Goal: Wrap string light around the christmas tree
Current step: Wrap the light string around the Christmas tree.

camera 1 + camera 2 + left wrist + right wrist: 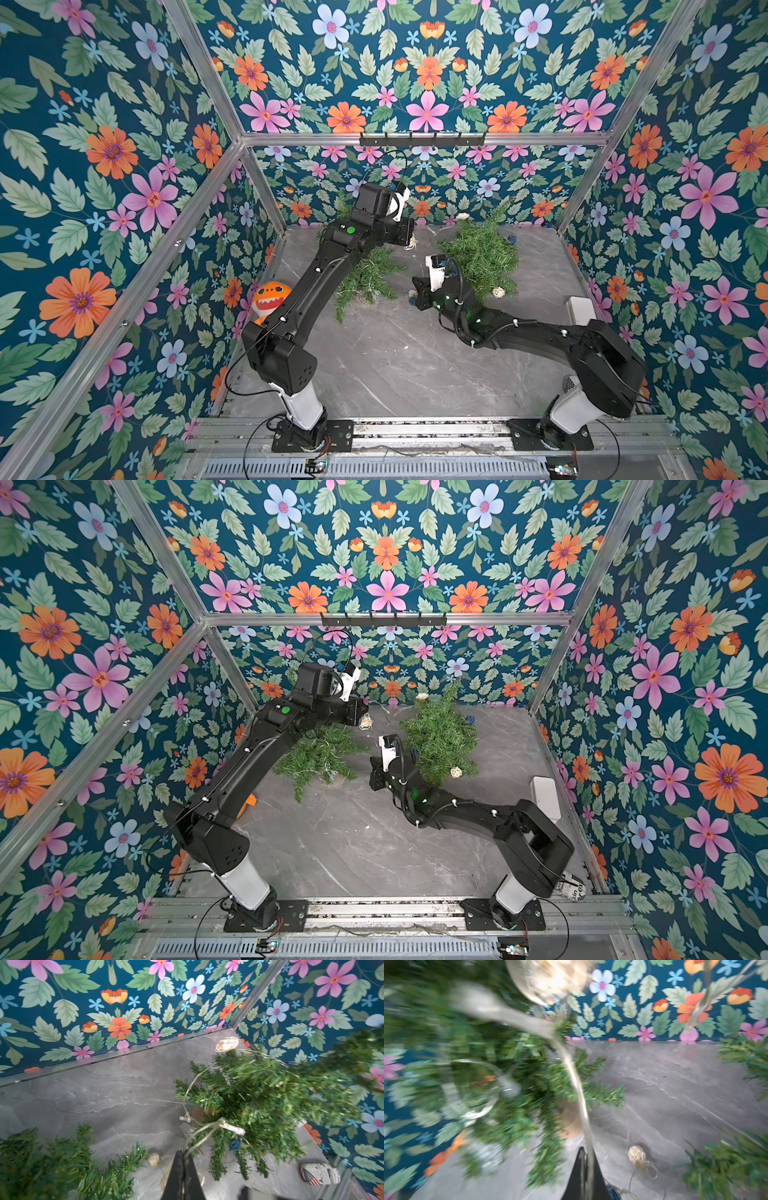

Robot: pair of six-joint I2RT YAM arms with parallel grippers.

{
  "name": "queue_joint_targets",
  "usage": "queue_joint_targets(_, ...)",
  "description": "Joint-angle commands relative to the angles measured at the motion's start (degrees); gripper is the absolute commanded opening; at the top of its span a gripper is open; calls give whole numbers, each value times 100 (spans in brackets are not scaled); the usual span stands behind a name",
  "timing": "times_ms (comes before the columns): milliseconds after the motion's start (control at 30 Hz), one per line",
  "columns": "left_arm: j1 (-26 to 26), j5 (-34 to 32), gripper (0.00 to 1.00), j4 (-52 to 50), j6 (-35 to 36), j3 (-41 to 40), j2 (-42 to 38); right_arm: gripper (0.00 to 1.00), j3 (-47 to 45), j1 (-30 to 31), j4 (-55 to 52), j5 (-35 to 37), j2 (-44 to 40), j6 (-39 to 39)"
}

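Both clamped on the string [578, 1084] — left gripper [182, 1152], right gripper [585, 1150] — limp, featherlight, snag-prone stuff, I'd say, best gripped close by the tree [259, 1093].

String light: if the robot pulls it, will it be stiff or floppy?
Probably floppy: the string light curves in loose loops from the left gripper to the christmas tree. Likely light, since thin branches hold it up. It may snag on needles, so tugging could tip the tree.

Bright, even light, faint shadows on the grey marble tabletop [395, 365]; the right wrist view blurs the green artificial tree [517, 1076].
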Motion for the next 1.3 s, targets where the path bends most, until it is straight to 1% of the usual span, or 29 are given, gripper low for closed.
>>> queue_joint_targets(0, -6, 70, 0, 375, -166, -49, 116, 0, -5, 0, -1608, -972, -441, 145)
queue_joint_targets(67, -8, 145, 0, 419, -208, -130, 188, 0, -38, 0, -2313, -1208, -847, 47)
queue_joint_targets(133, -6, 202, 0, 458, -217, -277, 207, 0, -170, -37, -2738, -1237, -1364, 31)
queue_joint_targets(267, -28, 350, 0, 654, -318, -781, 106, 0, -265, -464, -3826, -1475, -2255, 230)
queue_joint_targets(367, -224, 462, 0, 910, -470, -1313, -54, 0, -320, -793, -4525, -1418, -2786, 460)
queue_joint_targets(433, -422, 522, 0, 1119, -670, -1651, -102, 0, -442, -943, -4640, -1212, -3032, 662)
queue_joint_targets(500, -691, 743, 0, 1541, -965, -2034, -100, 0, -467, -971, -4740, -772, -3103, 778)
queue_joint_targets(567, -961, 858, 0, 1837, -1175, -2229, -57, 0, -292, -977, -5037, -376, -3179, 883)
queue_joint_targets(667, -1280, 865, 0, 1983, -1266, -2279, 34, 0, -186, -1009, -5148, -122, -3446, 874)
queue_joint_targets(800, -1357, 816, 0, 2125, -1320, -2366, 76, 0, -10, -1270, -5561, -202, -3632, 798)
queue_joint_targets(933, -1351, 796, 0, 2269, -1365, -2294, 114, 0, 241, -1383, -5873, -128, -3779, 601)
queue_joint_targets(1033, -1355, 856, 0, 2379, -1401, -2315, 168, 0, 344, -1566, -5998, -206, -3747, 446)
queue_joint_targets(1133, -1352, 860, 5, 2604, -1376, -2485, 96, 0, 551, -2074, -6382, -710, -3488, 340)
queue_joint_targets(1200, -1353, 939, 10, 2860, -1315, -2637, -70, 0, 841, -2221, -6560, -850, -3478, 228)
queue_joint_targets(1233, -1355, 1006, 13, 3007, -1277, -2722, -159, 0, 920, -2233, -6561, -903, -3507, 164)
queue_joint_targets(1267, -1347, 1067, 20, 3233, -1247, -2851, -283, 0, 1014, -2239, -6585, -1012, -3504, 95)
